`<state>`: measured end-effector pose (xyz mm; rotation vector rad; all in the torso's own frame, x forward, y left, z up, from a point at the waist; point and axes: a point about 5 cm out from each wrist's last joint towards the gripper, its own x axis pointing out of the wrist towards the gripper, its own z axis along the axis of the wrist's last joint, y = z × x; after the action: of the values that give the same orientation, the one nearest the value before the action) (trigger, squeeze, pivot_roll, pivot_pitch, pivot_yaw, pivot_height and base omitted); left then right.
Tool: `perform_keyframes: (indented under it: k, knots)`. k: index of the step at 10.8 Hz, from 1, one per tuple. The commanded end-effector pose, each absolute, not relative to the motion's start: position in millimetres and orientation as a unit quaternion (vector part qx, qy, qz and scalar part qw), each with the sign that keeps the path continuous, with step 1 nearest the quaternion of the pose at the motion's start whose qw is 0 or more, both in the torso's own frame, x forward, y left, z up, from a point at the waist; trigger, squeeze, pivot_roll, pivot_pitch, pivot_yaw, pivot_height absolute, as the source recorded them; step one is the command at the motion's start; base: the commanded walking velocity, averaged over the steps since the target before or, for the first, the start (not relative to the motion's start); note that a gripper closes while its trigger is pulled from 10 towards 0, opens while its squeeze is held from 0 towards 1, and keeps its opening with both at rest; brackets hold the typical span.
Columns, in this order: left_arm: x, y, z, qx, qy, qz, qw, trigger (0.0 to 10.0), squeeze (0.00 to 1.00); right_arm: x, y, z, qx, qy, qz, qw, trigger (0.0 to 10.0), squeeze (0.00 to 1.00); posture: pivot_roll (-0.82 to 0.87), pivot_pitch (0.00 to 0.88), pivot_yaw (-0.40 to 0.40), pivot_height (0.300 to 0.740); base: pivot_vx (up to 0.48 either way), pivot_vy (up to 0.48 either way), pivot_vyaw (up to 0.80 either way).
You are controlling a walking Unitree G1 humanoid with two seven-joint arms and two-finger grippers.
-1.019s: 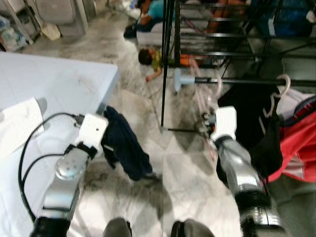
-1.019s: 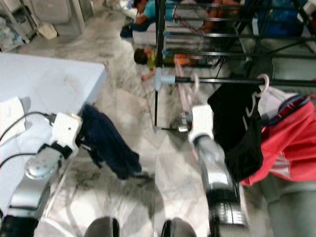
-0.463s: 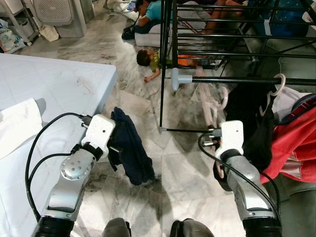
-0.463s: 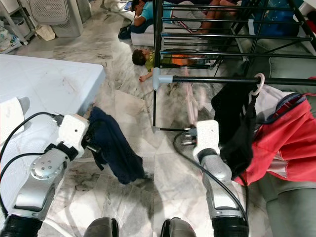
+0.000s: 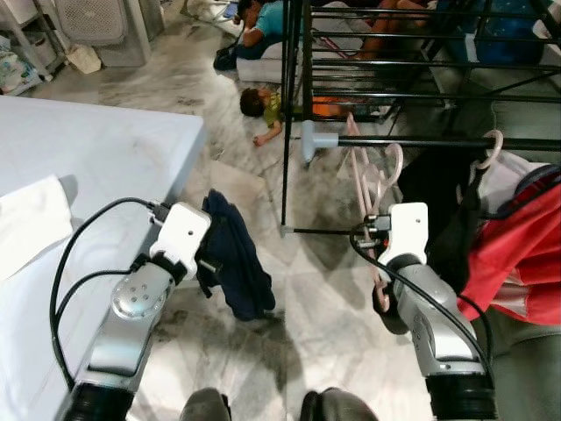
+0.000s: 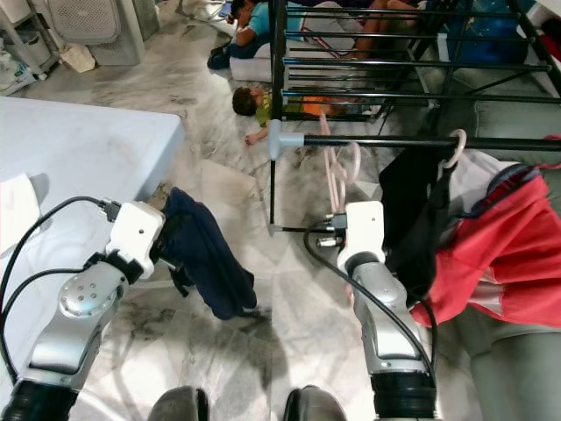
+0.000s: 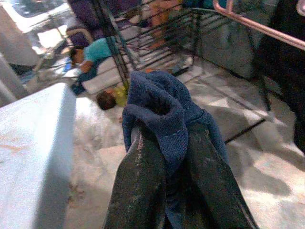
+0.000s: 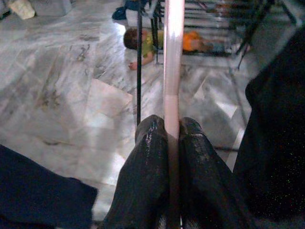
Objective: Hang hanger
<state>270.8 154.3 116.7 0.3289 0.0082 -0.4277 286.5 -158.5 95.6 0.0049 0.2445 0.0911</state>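
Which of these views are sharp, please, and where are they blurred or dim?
Both eye views are sharp and evenly lit. Left wrist view: the left pincer and the blue garment are fairly sharp, the background soft. Right wrist view: the pink hanger is blurred.

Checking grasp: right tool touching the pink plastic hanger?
Touching. Right wrist view shows the right tool with both fingers pressed against the pink plastic hanger.
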Motion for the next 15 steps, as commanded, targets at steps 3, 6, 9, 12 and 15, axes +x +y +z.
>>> perform_keyframes:
  k: [3, 6, 9, 12, 15]
  knots:
    - [272.6, 149.2, 126.2, 0.166, -0.019, -0.218, 0.962, 10.0, 0.0, 284.5, -162.4, 99.4, 0.006, 0.118, 0.038, 0.992, 10.0, 0.0, 0.0, 0.064, -0.025, 0.74, 0.0, 0.0, -0.8]
    - [272.1, 147.9, 126.3, 0.165, -0.022, -0.226, 0.96, 10.0, 0.0, 286.0, -160.9, 99.6, 0.007, 0.12, 0.044, 0.992, 10.0, 0.0, 0.0, 0.056, -0.027, 0.74, 0.0, 0.0, 0.0]
    - [272.9, 148.5, 127.1, 0.163, -0.023, -0.225, 0.96, 10.0, 0.0, 288.1, -161.9, 98.5, 0.005, 0.122, 0.042, 0.992, 10.0, 0.0, 0.01, 0.056, -0.028, 0.74, 0.0, -0.192, 0.0]
    - [273.5, 147.5, 127.1, 0.164, -0.023, -0.225, 0.96, 10.0, 0.0, 289.6, -163.1, 97.8, 0.004, 0.125, 0.038, 0.991, 10.0, 0.0, 0.0, 0.057, -0.03, 0.74, 0.0, -0.299, 0.0]
    - [273.0, 147.0, 126.3, 0.162, -0.022, -0.226, 0.96, 10.0, 0.0, 289.2, -163.2, 95.9, 0.003, 0.13, 0.039, 0.991, 10.0, 0.0, 0.0, 0.058, -0.031, 0.74, 0.0, -0.288, 0.0]
